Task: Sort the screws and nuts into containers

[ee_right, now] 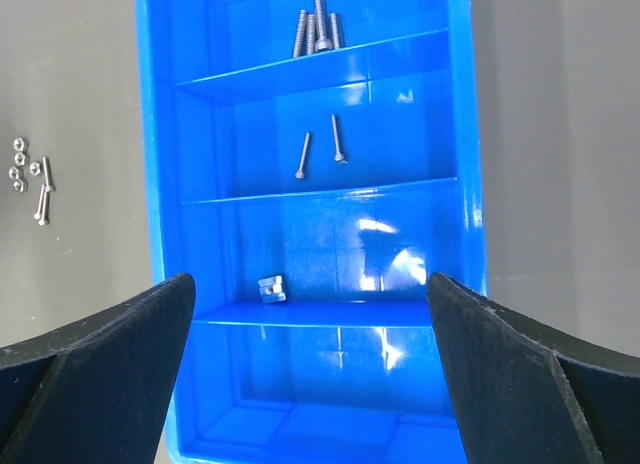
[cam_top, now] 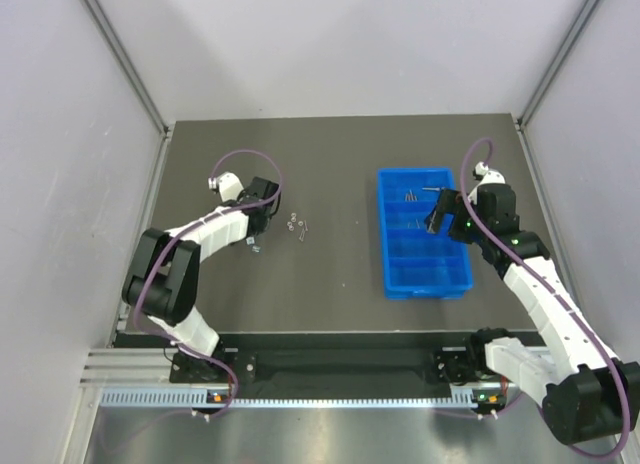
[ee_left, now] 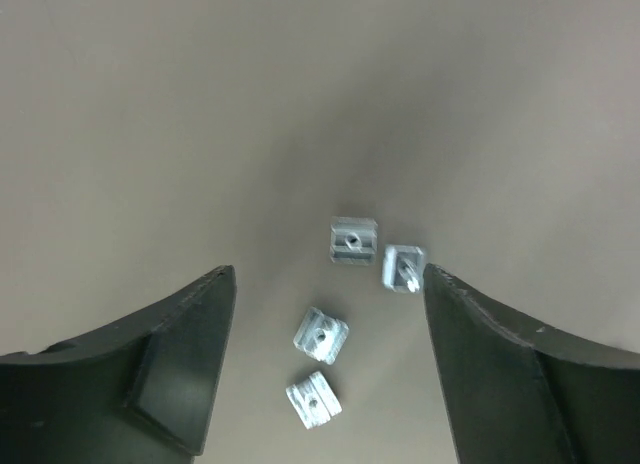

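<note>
The blue tray [cam_top: 424,274] lies right of centre. My right gripper [cam_top: 436,222] hangs open and empty over it. In the right wrist view [ee_right: 310,284] the tray [ee_right: 465,134] holds several screws [ee_right: 315,29] in its far compartment, two screws [ee_right: 320,149] in the second, and one squarish nut [ee_right: 271,288] in the third. My left gripper [cam_top: 262,224] is open and low over the table. Several squarish nuts [ee_left: 321,334] lie loose between its fingers [ee_left: 190,354] in the left wrist view. More small hardware [cam_top: 297,224] lies just right of it.
A few small hex nuts [ee_right: 20,164] and screws lie on the dark table left of the tray. Grey walls enclose the table on three sides. The tray's nearest compartment shows nothing in it.
</note>
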`<move>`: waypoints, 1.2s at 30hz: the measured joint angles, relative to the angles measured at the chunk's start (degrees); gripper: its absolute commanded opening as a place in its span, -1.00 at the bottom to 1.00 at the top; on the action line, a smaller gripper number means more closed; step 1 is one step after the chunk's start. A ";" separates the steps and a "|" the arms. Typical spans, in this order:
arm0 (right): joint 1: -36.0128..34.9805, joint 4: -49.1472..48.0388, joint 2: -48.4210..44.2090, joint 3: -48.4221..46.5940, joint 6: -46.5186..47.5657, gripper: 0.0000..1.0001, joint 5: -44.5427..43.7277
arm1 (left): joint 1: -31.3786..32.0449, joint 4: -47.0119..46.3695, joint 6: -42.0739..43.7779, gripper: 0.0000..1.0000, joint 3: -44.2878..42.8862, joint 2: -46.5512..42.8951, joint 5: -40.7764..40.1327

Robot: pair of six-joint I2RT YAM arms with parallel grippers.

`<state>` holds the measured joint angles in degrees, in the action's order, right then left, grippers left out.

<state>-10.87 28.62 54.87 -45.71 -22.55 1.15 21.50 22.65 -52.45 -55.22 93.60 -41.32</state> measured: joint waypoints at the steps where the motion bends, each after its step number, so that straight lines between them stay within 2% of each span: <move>1: 0.00 0.02 0.00 0.00 0.00 0.99 -0.02 | -0.52 -0.28 -0.04 0.56 -0.09 0.55 0.09; 11: 0.00 0.07 1.66 -0.02 0.02 0.99 -0.92 | -3.74 -3.21 0.61 0.26 -0.17 3.87 1.57; 23: -0.37 -0.07 2.29 -0.04 0.07 0.99 -1.05 | -4.24 -6.78 2.86 0.04 -0.15 7.08 3.91; 26: -0.37 -0.04 2.29 -0.04 0.07 0.99 -1.05 | -4.57 -8.07 3.04 -0.20 -0.15 7.32 4.35; 30: -0.39 0.00 2.29 -0.09 0.07 0.99 -1.07 | -4.66 -9.49 3.34 -0.38 -0.15 7.74 4.55; 31: -0.39 0.02 2.29 -0.11 0.07 0.99 -1.11 | -4.66 -9.68 3.32 -0.53 -0.15 7.78 4.66; 36: -0.39 0.46 2.29 -0.50 0.50 1.00 -2.43 | -4.66 -10.29 3.69 -0.70 0.28 7.52 4.96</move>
<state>-11.27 29.08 57.17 -46.22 -22.04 -1.28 16.84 12.36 -48.75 -54.94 101.12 -36.36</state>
